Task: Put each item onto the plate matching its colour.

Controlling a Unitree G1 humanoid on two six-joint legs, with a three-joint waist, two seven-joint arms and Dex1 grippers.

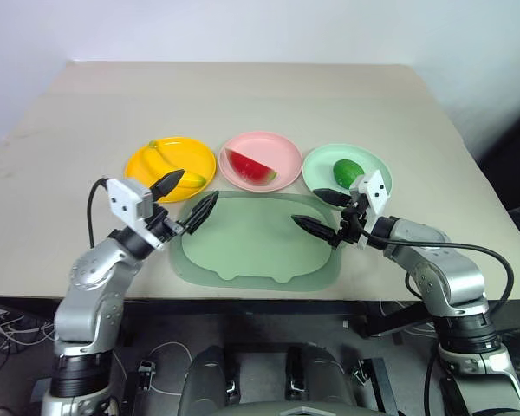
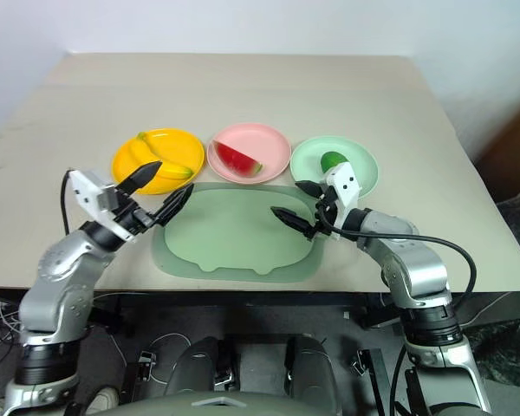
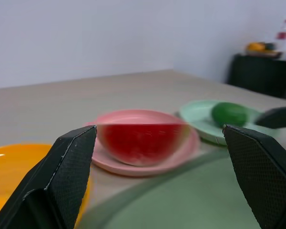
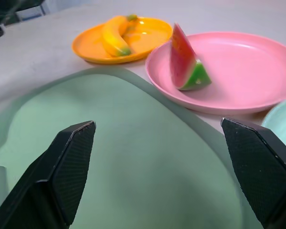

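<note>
Both grippers stand with jaws spread wide and grasp nothing: the left gripper [image 1: 185, 197] hangs over the far left corner of the pale green tray [image 1: 260, 247], just near of the yellow plate [image 1: 147, 159], and the right gripper [image 1: 322, 214] hangs over the tray's right edge, just near of the mint green plate [image 1: 374, 166]. Beyond the tray the three plates sit in a row on the table [image 1: 243, 91]. The banana [image 1: 175, 165] lies on the yellow plate at the left, the watermelon wedge [image 1: 248, 167] on the pink plate [image 1: 277, 149] in the middle, and the lime [image 1: 347, 172] on the mint green plate at the right.
</note>
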